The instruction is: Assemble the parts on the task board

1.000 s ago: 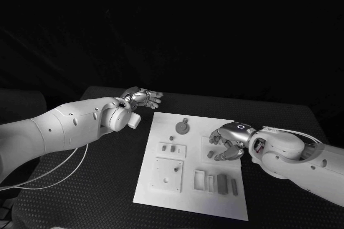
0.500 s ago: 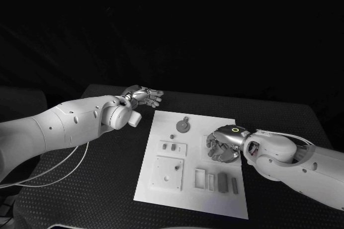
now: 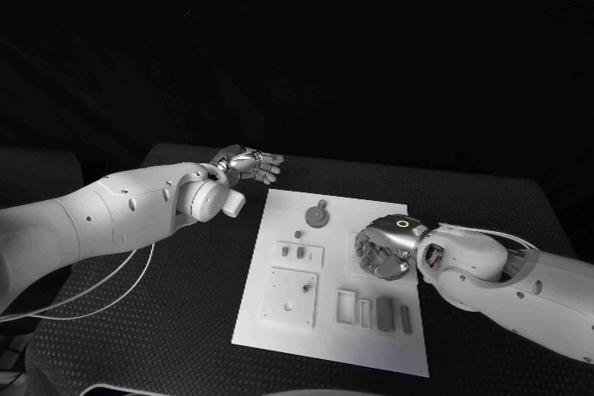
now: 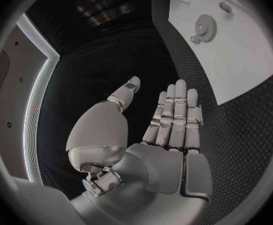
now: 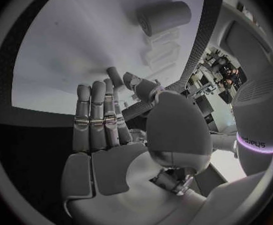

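Since a second ago the right robot hand (image 3: 384, 252) has rolled over the task board (image 3: 287, 338), hiding the small part it was reaching beside. That board lies mid-worktop (image 3: 148, 327), with a round geared part (image 3: 317, 217) toward its far end and rectangular parts (image 3: 392, 317) in a row at its near end. The right robot hand hovers knuckles-up above the board's right edge, between those two groups; its wrist view shows the fingers (image 5: 91, 117) straight and a small cylindrical part between the thumb and fingertips, though whether it grips anything I cannot tell. The left robot hand (image 3: 245, 167) hangs off the board's far left corner, fingers (image 4: 174, 112) straight, holding nothing. Doing this step well probably means settling the fingertips squarely around the part before lifting.
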You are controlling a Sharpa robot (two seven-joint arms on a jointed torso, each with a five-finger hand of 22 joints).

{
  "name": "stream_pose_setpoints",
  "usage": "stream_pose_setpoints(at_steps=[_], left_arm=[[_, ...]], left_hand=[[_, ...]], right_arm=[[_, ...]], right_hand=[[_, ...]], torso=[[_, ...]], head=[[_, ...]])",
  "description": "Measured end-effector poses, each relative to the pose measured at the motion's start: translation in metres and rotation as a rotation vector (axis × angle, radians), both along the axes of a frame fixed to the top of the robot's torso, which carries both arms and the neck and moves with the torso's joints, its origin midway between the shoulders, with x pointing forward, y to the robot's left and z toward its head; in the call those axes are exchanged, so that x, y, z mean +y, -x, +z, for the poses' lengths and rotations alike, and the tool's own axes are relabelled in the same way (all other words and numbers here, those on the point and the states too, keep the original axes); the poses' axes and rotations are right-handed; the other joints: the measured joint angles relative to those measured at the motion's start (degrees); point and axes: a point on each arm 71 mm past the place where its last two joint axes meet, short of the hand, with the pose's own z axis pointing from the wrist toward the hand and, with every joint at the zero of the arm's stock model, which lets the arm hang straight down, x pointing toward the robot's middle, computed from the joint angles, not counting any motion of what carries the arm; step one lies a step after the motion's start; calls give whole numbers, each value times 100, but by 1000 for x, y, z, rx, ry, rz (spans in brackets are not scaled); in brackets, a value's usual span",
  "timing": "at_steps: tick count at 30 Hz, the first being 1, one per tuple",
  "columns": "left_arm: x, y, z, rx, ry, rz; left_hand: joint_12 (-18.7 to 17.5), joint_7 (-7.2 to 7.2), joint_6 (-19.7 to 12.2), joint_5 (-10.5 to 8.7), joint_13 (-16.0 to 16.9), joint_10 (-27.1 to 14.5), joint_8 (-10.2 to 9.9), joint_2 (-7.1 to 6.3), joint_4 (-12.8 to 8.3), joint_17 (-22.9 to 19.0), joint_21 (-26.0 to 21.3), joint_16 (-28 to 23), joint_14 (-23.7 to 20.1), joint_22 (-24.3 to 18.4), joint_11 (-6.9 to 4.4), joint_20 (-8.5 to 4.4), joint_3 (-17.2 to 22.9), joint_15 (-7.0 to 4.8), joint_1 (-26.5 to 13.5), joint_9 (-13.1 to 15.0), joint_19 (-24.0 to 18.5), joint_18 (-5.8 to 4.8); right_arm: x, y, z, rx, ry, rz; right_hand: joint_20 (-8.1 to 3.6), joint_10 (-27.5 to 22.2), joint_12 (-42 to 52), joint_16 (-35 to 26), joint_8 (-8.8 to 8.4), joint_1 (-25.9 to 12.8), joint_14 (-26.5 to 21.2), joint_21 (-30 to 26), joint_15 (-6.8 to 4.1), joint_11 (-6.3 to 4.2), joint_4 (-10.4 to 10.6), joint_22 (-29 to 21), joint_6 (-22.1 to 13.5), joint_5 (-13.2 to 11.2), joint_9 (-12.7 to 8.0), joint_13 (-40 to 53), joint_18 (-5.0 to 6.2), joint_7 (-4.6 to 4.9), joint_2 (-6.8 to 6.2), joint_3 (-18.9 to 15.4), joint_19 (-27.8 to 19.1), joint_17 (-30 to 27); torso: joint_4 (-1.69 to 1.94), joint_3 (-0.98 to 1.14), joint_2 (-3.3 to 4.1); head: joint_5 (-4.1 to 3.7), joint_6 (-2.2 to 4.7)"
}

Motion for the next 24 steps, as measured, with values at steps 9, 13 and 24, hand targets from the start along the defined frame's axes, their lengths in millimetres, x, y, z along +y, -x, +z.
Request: stream_pose_setpoints(at_steps=[9, 13, 24], left_arm=[[0, 0, 0, 1, 0, -1], [0, 0, 0, 1, 0, -1], [1, 0, 0, 2, 0, -1]], left_hand=[[0, 20, 20, 0, -4, 0, 0, 0, 0, 5, 0, 0, 0, 2, 0, 0, 0, 0, 0, -5, 0, 0], [0, 20, 20, 0, -4, 0, 0, 0, 0, 10, 0, 0, 0, 4, 0, -21, 0, 0, 0, -5, 21, -2], [0, 20, 20, 0, -9, 0, 0, 0, 0, 16, 0, 0, 0, 4, 0, -21, 0, 0, 0, -5, 21, -3]], right_arm=[[1, 0, -2, -2, 0, 0], [1, 0, -2, -6, 3, 3], [3, 0, -3, -27, 17, 15]], right_hand=[[0, 0, 0, 24, 0, 0, 20, 27, -20, 0, 34, 0, 39, 0, -1, 13, 1, 2, 0, 34, 1, -14], [-20, 67, 28, 68, 33, 76, 23, 34, -22, -40, 25, 1, 110, 0, 11, 39, 1, -40, 76, 143, 39, -39], [-84, 365, 182, 255, 162, 279, 220, 229, -171, -159, -44, 2, 435, -6, 30, 171, 0, -161, 279, 495, 204, -60]], torso=[[-1, -3, 1], [-2, -3, 1], [-8, 3, 0]], head=[[15, -18], [21, -28], [25, -51]])
